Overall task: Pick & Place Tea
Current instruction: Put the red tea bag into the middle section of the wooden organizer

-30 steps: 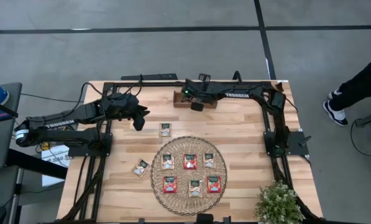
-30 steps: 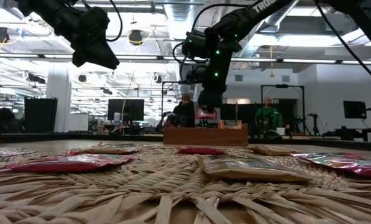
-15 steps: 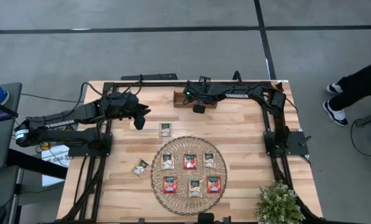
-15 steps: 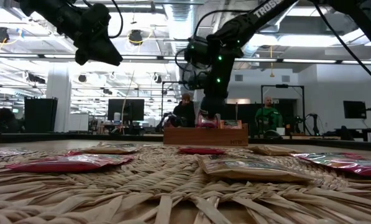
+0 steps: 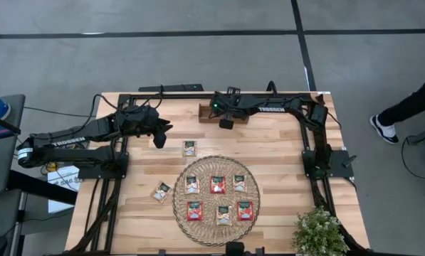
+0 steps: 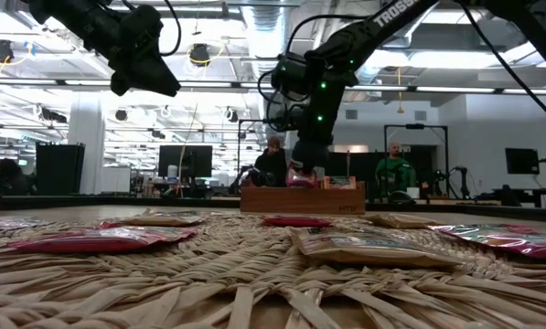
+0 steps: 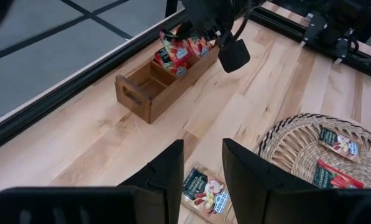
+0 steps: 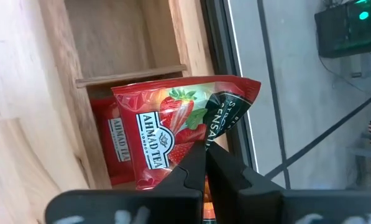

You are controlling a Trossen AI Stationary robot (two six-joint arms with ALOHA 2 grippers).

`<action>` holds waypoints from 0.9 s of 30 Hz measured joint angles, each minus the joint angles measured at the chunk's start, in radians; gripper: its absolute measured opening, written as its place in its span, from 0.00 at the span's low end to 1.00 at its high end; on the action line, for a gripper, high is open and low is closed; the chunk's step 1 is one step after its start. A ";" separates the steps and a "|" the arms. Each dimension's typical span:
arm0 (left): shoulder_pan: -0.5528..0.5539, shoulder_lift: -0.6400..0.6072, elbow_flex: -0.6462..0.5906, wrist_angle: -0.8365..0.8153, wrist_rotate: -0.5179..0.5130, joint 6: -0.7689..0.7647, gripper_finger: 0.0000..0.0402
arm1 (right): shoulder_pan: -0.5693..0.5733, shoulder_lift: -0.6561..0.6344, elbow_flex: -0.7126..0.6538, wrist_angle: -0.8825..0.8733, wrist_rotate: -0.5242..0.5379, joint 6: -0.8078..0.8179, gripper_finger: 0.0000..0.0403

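Right gripper pinches a red tea sachet by its edge, holding it over the wooden tray at the counter's far edge; more red sachets stand in the tray. Left gripper hovers spread, holding nothing, near a sachet on the counter. Six sachets lie on the woven mat; another lies beside it.
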 joint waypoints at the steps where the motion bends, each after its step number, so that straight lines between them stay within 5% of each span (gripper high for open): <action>1: 0.000 0.000 0.000 0.000 0.000 0.000 0.25 | -0.001 0.000 0.000 0.001 -0.002 0.004 0.00; 27: 0.000 0.000 0.000 0.000 0.004 0.000 0.25 | 0.044 0.095 0.003 0.005 0.061 -0.035 0.00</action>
